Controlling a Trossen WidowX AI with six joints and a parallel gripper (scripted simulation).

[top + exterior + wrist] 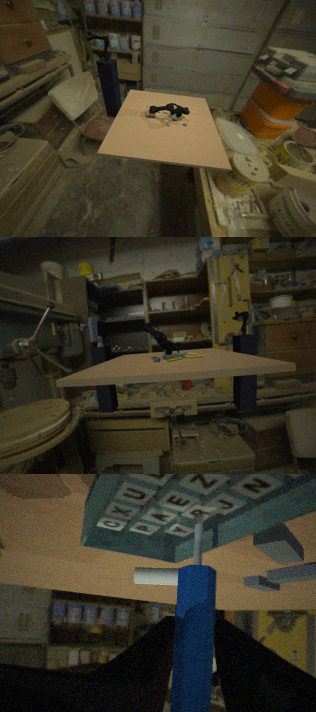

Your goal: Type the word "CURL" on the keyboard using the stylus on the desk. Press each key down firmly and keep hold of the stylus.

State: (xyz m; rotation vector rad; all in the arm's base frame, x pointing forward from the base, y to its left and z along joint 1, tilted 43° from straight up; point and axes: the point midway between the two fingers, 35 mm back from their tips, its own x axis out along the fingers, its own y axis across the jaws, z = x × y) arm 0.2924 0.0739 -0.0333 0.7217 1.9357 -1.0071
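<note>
My gripper [178,348] [194,626] is shut on the blue stylus [178,352] [194,649], whose thin grey tip points at the keyboard. The teal keyboard [174,118] [173,356] [127,547] lies on the desk, with pale letter keys. In the wrist view the tip overlaps the R key [196,511]; whether it touches or presses it I cannot tell. The C key [111,524] is at the near left corner and the U key [135,494] is farther along that row. The L key is largely cut off by the top edge of the wrist view.
A white cylinder [152,576] lies beside the keyboard, partly behind the stylus. Grey blocks [280,544] [184,124] [156,360] lie around it. Two yellow bars lie near it, one closer [175,359] and one to the right [195,356] in the exterior view.
</note>
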